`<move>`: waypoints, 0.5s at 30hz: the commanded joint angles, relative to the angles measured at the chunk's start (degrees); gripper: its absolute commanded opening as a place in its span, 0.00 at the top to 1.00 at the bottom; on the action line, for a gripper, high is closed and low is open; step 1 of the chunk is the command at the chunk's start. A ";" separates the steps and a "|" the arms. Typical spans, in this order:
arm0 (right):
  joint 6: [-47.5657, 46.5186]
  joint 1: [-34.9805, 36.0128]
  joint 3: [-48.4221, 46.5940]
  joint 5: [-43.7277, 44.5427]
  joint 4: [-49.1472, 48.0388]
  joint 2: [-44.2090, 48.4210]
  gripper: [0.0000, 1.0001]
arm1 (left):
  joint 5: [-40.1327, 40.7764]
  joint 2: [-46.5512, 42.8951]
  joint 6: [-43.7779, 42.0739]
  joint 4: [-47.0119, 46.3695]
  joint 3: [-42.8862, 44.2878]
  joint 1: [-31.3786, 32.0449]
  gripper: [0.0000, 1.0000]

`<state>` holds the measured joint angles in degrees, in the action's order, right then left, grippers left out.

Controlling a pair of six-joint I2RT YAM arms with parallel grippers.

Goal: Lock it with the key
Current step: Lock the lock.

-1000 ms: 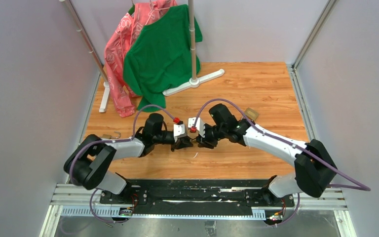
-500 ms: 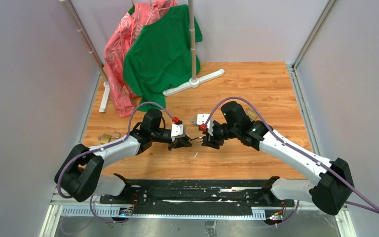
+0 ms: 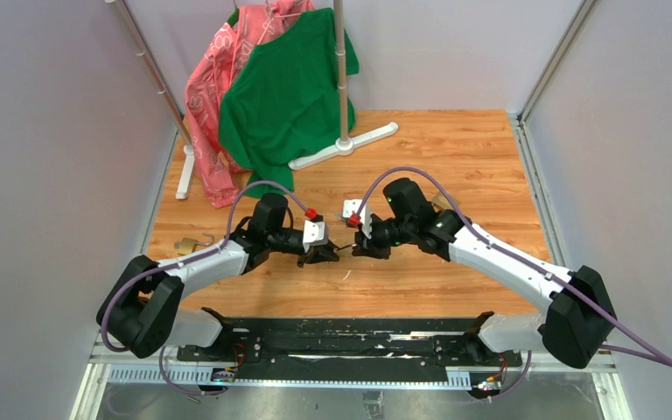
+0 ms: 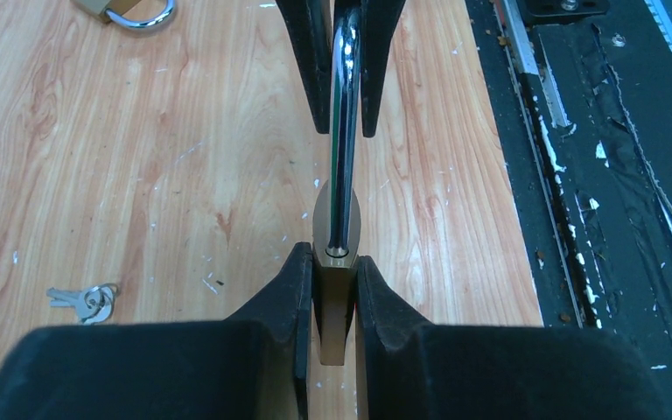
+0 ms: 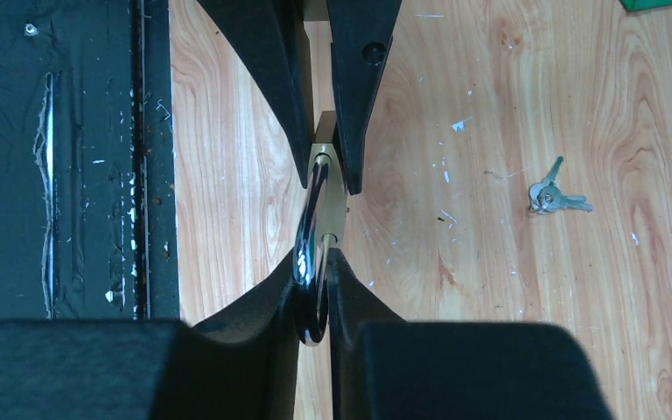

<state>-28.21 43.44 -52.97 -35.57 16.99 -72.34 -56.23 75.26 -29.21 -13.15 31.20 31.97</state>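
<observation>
Wood-grain table (image 3: 472, 157) fills the workspace, with a clothes rack (image 3: 343, 144) at its far side carrying a green shirt (image 3: 284, 96) and a pink garment (image 3: 214, 87). Both arms reach inward and meet nose to nose over the middle of the table. The left gripper (image 4: 334, 271) is closed narrowly on the brass body of a padlock (image 4: 334, 297), one finger pressed on each flat side. The right gripper (image 5: 315, 262) pinches the same padlock's silver shackle (image 5: 311, 271) from the opposite end, so the lock hangs between the two tools above the boards. Whether the shackle is latched cannot be told. A second padlock (image 3: 191, 242) lies on the wood near the left edge, well apart from the grippers. The key (image 4: 87, 300), a small silvery bunch on a ring, lies flat on the table on the far side of the held padlock, near it but touched by neither gripper.
</observation>
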 commanded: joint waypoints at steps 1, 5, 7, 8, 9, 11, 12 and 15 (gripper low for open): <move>2.62 -0.55 -1.49 -2.63 -3.27 -0.22 0.85 | -2.39 -1.65 -0.78 -2.23 2.30 0.40 1.00; 3.07 -0.55 -1.36 -2.06 -3.87 -0.11 1.00 | -2.29 -1.67 -0.79 -2.15 2.38 0.62 1.00; 3.18 -0.65 -1.14 -0.75 -3.81 0.93 1.00 | -2.19 -1.61 -0.32 -2.23 2.43 0.61 1.00; 3.16 -0.94 -0.84 -0.53 -4.04 1.73 1.00 | -1.79 -1.62 0.26 -2.18 2.46 0.63 1.00; 3.09 -1.47 -0.46 -0.59 -4.33 2.66 1.00 | -0.96 -1.72 0.90 -2.23 2.58 0.58 1.00; 3.34 -3.41 -0.11 -1.44 -4.66 4.55 1.00 | 0.83 -1.75 2.65 -2.23 2.57 0.62 0.72; 3.86 -5.18 -0.31 -2.81 -4.61 5.76 1.00 | 2.51 -2.10 3.28 -2.23 2.50 0.62 0.57; 4.06 -8.02 -1.36 -5.96 -3.68 8.35 1.00 | 5.82 -3.38 4.30 -1.94 2.48 0.13 0.38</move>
<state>-26.41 39.70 -52.75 -37.10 15.97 -69.06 -54.28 74.22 -25.76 -13.69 32.51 32.27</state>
